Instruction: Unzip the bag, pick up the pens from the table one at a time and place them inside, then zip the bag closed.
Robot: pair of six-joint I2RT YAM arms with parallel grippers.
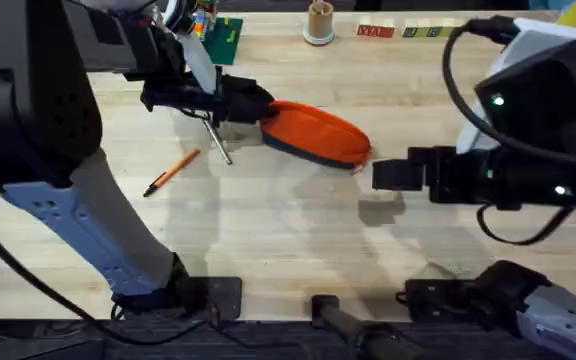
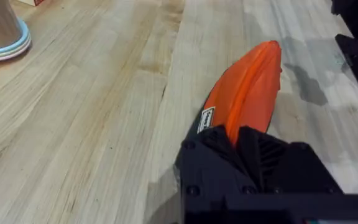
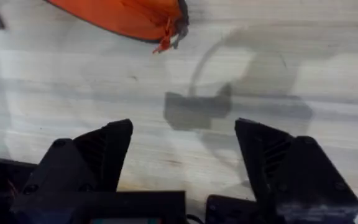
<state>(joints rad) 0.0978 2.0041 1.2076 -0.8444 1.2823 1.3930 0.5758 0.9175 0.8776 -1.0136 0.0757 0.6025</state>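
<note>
From above, I see the bag (image 1: pixel 316 133) lying on the table (image 1: pixel 298 250) a little beyond the middle, its length running from the left gripper (image 1: pixel 240 108) toward the right one. My left gripper sits at the bag's far-left end, and a thin grey pen (image 1: pixel 217 139) lies on the table, partly hidden under the gripper; I cannot tell from here whether the fingers hold the bag's end. The orange pen (image 1: pixel 172 172) lies on the wood well to the left, apart from everything. My right gripper (image 1: pixel 396 174) hovers just beside the bag's right end, not touching it.

Through the left wrist camera, the bag (image 2: pixel 248 93) stretches away from my fingers (image 2: pixel 229 155), which are drawn close together at its near end. Whether they pinch fabric I cannot tell.

Through the right wrist camera, my right gripper (image 3: pixel 182 162) is spread wide and empty above bare wood, with the bag's end and its orange zipper tab (image 3: pixel 166 38) just ahead.

I judge I am at the start. Next I need the right fingers on that tab while the left steadies the other end.
</note>
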